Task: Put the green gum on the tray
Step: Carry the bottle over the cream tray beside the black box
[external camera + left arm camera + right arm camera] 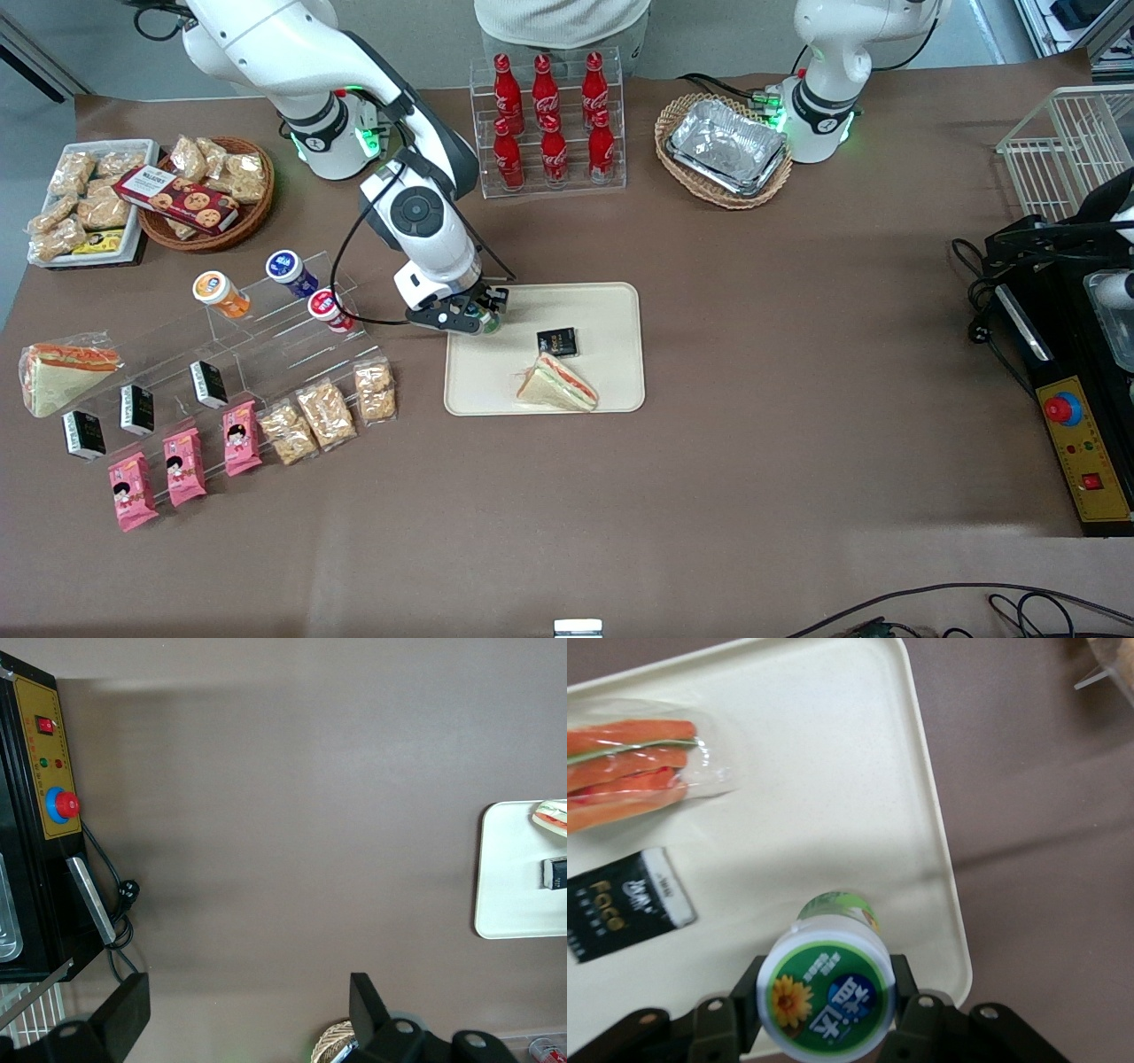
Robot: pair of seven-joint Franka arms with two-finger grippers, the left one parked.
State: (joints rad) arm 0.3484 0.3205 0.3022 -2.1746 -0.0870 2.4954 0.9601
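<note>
My right gripper point(479, 316) hangs over the cream tray point(611, 301), at its corner nearest the working arm's end and farthest from the front camera. It is shut on the green gum point(828, 990), a small bottle with a white lid and a green sunflower label. Its black fingers point(914, 1005) press both sides of the lid. The green body points down at the tray point(833, 753), and whether it touches I cannot tell. In the front view only a bit of the green gum point(490, 324) shows under the wrist.
On the tray lie a wrapped sandwich point(556, 385) and a small black packet point(557, 341). A clear stepped rack point(275, 323) toward the working arm's end holds orange point(220, 294), blue point(291, 272) and red point(330, 309) gum bottles. Cola bottles point(549, 115) stand farther from the front camera.
</note>
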